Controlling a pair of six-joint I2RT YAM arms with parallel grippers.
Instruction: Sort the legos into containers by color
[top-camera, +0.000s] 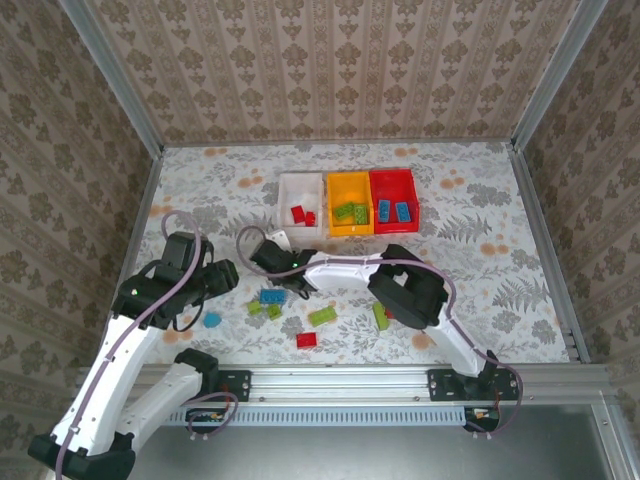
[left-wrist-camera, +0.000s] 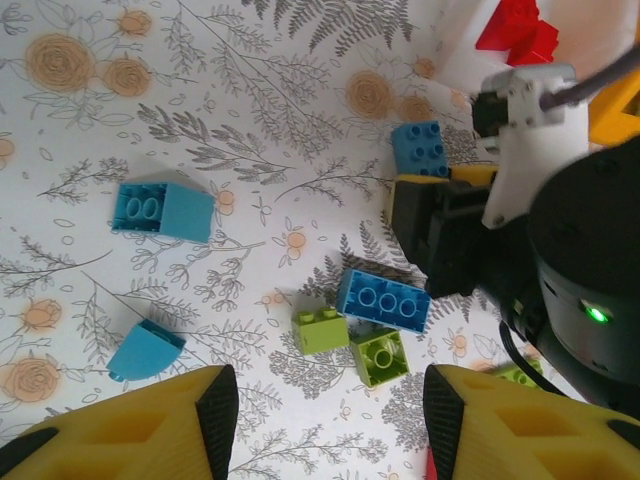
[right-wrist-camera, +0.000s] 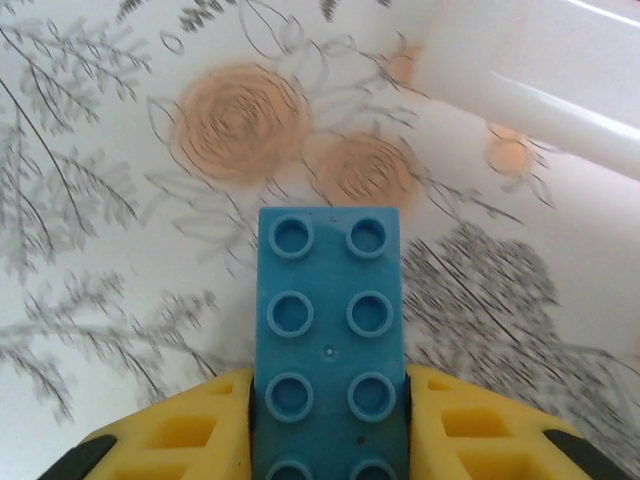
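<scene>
1. Plainly, the right gripper is pinching a blue brick. Its yellow fingers press against both long sides, and the brick's studs face the wrist camera.
2. That held brick sits over the flowered table, just in front of the white bin, near its left corner. I cannot tell whether it is touching the tabletop.
3. The left gripper hangs over the loose pile with its jaws spread and nothing between them.
4. Just ahead of it lies a second blue brick, hollows up, with two lime green bricks tucked close against its near edge.
5. To that gripper's left are a blue brick on its side and, nearer, a curved blue piece, apart from each other.
6. Closer to the arm bases lie a red brick and a flat green brick. Another green brick lies beside the right arm.
7. Inside the white bin are two red bricks.
8. The yellow-orange bin, in the middle of the row, holds two green bricks.
9. The red bin, on the right end, holds two blue bricks.
10. The three bins stand side by side, touching, at the far side of the table.
</scene>
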